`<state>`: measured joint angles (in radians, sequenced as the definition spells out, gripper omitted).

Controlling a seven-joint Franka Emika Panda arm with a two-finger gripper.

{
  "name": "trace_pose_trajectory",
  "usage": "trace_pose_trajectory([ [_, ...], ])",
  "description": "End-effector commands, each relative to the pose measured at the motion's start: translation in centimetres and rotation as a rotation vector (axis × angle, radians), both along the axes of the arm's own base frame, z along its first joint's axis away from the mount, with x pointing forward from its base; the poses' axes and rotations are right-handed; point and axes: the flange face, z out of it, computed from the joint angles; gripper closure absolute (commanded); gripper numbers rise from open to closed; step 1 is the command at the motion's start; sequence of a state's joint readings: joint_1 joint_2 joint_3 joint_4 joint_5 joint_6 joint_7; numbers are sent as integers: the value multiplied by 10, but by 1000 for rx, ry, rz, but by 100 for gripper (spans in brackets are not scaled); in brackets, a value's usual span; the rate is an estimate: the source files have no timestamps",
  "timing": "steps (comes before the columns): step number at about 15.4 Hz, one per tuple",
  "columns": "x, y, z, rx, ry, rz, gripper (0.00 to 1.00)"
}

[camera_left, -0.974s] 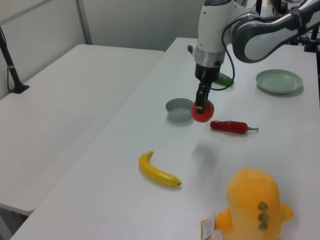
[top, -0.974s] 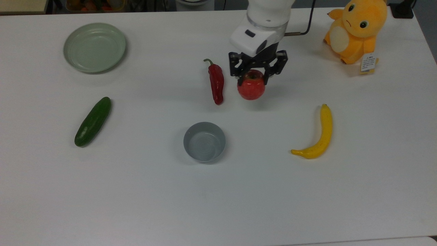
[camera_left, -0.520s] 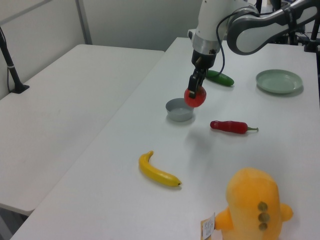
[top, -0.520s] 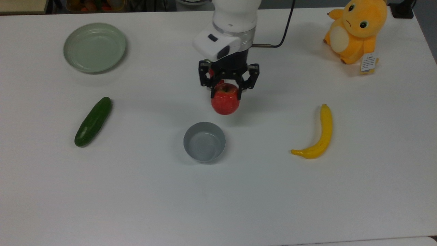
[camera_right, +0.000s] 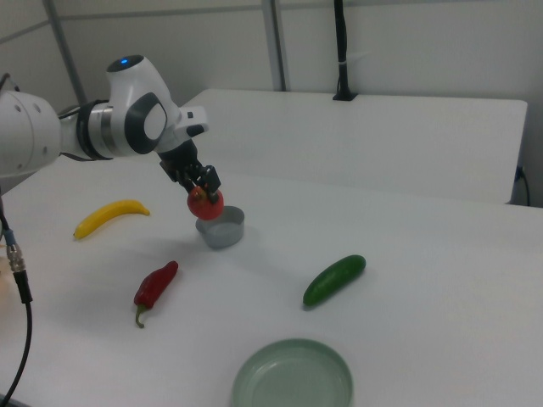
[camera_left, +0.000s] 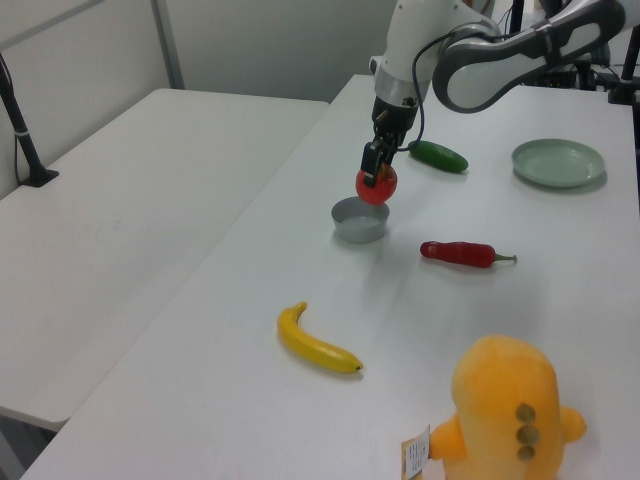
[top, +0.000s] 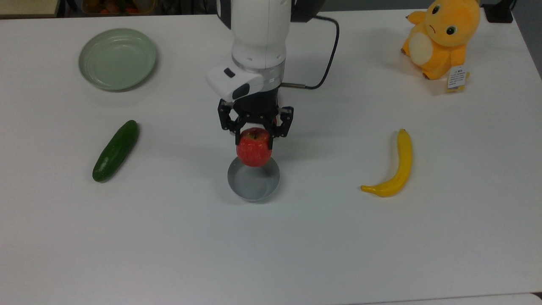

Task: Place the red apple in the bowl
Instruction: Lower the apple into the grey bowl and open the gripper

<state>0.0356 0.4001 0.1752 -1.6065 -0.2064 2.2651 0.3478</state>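
The robot arm has carried the red apple (top: 254, 152) across the white tabletop (top: 381, 245), away from the red chili pepper (camera_left: 458, 253), until it now hangs over the far rim of the grey bowl (top: 253, 183). The gripper (top: 254, 134) has its jaws clamped on the apple's upper half. The apple looks lifted above the bowl, not yet inside; lowering and release probably remain.

The gripper (top: 255, 136) is gripping the red apple (top: 253, 151) above the far rim of the bowl (top: 254, 184), with a cucumber (top: 115, 151) and banana (top: 394, 167) lying either side.
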Motion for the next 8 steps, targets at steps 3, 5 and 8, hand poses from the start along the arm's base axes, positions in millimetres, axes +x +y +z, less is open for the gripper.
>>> trace_pose_trajectory([
  [3, 16, 7, -25, 9, -19, -8, 63],
  [5, 16, 8, -28, 10, -15, -8, 62],
  [8, 17, 10, -32, 11, -12, -5, 59],
])
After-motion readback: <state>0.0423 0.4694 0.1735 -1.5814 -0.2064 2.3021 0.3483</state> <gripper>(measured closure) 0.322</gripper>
